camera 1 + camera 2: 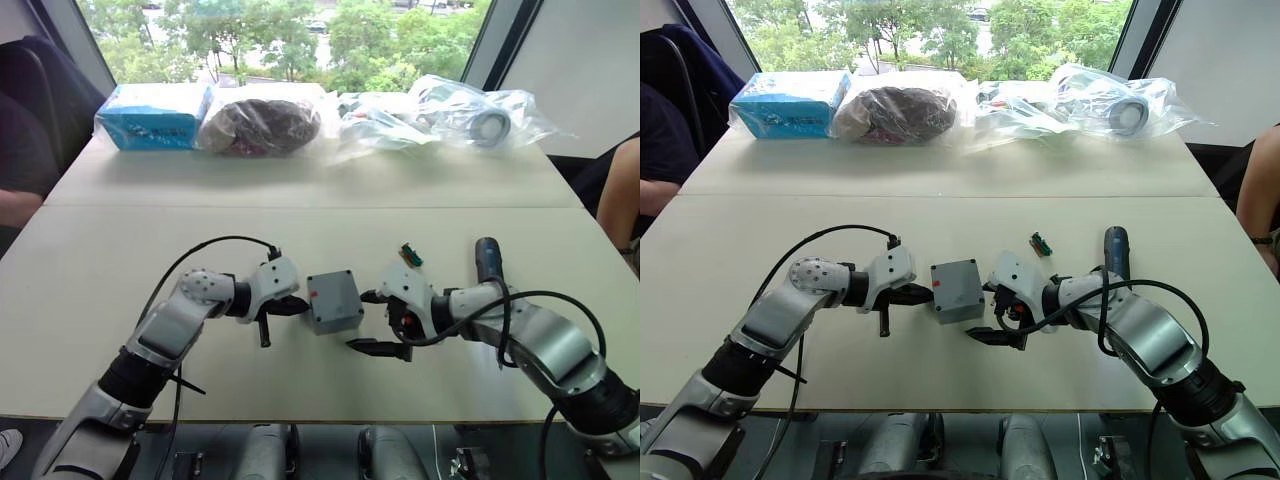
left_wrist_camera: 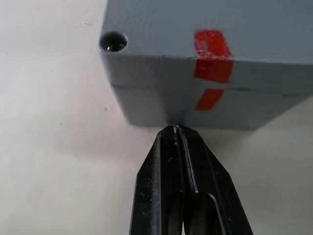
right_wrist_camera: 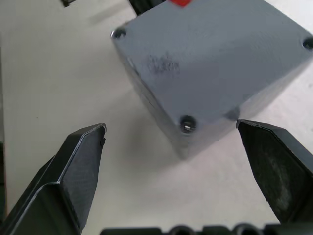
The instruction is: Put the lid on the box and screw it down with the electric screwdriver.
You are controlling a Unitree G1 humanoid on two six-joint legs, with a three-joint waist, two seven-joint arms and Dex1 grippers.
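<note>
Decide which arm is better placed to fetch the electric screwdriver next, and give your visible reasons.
Probably the right. The electric screwdriver lies on the table beside the right forearm, and the right gripper is open. The left gripper is shut, tips against the box, whose lid is already on.

Left of box (image 1: 335, 302): left gripper (image 1: 294, 306), touching.
Right of box: right gripper (image 1: 373, 322), apart.
Beyond right gripper: electric screwdriver (image 1: 488, 260).

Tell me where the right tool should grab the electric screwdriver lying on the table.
Grip the electric screwdriver around its dark barrel's middle, coming from above with fingers across it: it lies flat beside the right arm, free on both long sides.
</note>
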